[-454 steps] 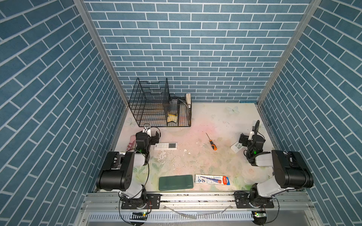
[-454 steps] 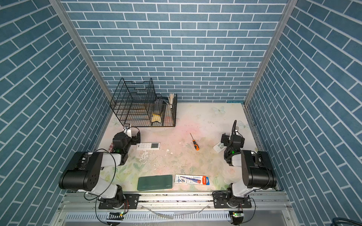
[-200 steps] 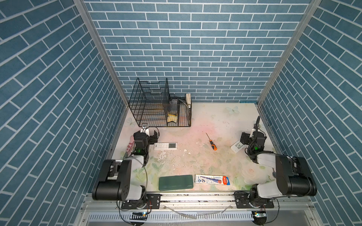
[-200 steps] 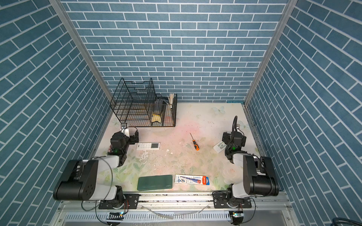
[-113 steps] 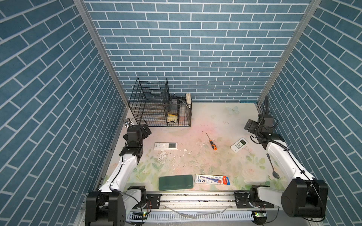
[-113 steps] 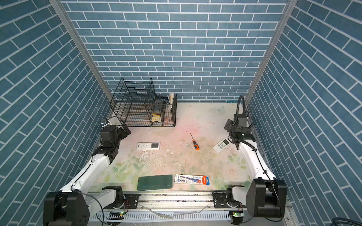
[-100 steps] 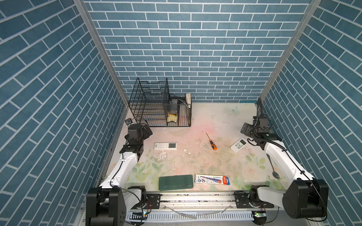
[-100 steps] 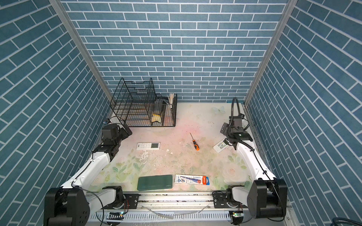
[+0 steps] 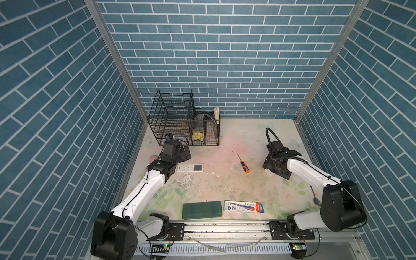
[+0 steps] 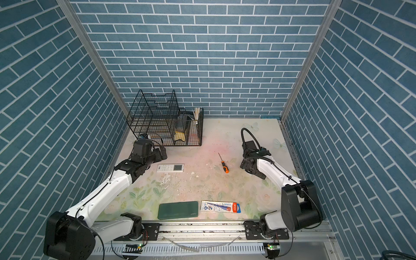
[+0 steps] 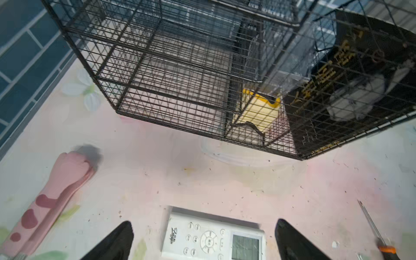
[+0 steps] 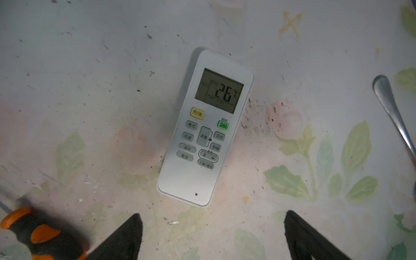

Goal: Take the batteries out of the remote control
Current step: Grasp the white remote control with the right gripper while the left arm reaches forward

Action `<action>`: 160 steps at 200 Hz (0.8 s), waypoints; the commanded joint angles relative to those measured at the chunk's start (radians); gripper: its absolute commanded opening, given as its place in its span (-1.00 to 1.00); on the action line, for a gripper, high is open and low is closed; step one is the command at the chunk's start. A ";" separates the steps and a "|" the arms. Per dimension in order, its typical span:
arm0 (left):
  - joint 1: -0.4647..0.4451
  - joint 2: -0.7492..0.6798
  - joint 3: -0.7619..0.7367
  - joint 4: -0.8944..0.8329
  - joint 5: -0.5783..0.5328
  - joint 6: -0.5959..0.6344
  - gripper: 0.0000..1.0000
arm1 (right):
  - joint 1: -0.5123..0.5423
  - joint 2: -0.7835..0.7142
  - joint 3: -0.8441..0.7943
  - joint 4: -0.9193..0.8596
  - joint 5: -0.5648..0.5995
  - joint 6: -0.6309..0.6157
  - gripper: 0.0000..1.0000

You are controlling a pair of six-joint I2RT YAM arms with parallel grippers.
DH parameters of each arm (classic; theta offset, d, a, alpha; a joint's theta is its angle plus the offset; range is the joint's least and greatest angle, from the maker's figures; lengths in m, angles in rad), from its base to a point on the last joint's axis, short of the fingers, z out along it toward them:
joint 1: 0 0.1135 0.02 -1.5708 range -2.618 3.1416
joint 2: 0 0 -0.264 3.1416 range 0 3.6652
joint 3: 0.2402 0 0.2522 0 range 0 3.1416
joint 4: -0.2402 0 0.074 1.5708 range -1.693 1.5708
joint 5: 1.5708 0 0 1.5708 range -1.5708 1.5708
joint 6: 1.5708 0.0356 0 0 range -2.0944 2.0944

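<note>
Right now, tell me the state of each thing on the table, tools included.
left tool, open, empty
right tool, open, empty
remote by the left tool, face up, lying flat
remote below the right tool, face up, display showing 26
screwdriver, lying flat, untouched
spoon, lying flat
batteries, none visible

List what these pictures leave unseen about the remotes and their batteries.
- Batteries: none visible in any view; both remotes lie buttons up, hiding their backs.
- Left remote: the left wrist view's edge cuts part of it off.
- Right remote: in both top views the right arm covers nearly all of it.
- Screwdriver: blurred and edge-cut in the right wrist view.
</note>
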 commanded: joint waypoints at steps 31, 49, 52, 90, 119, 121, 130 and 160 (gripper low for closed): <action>-0.041 -0.011 0.034 -0.045 -0.018 0.013 0.99 | -0.007 0.064 -0.021 0.082 -0.037 0.095 0.93; -0.049 -0.011 0.041 -0.052 -0.022 0.014 0.99 | -0.017 0.099 -0.025 0.113 -0.059 0.095 0.90; -0.049 -0.010 0.041 -0.053 -0.022 0.014 0.99 | -0.020 0.104 -0.026 0.118 -0.062 0.095 0.89; -0.077 -0.013 0.054 -0.072 -0.048 0.012 0.99 | -0.041 0.117 -0.067 0.160 -0.079 0.105 0.82; -0.100 -0.008 0.064 -0.083 -0.060 0.013 0.99 | -0.057 0.132 -0.104 0.198 -0.105 0.108 0.76; -0.102 -0.008 0.065 -0.083 -0.060 0.012 0.99 | -0.057 0.133 -0.106 0.200 -0.107 0.108 0.76; -0.108 -0.007 0.066 -0.087 -0.065 0.010 0.99 | -0.061 0.135 -0.116 0.206 -0.107 0.110 0.74; -0.124 -0.008 0.070 -0.096 -0.076 0.006 0.99 | -0.072 0.128 -0.144 0.217 -0.106 0.105 0.68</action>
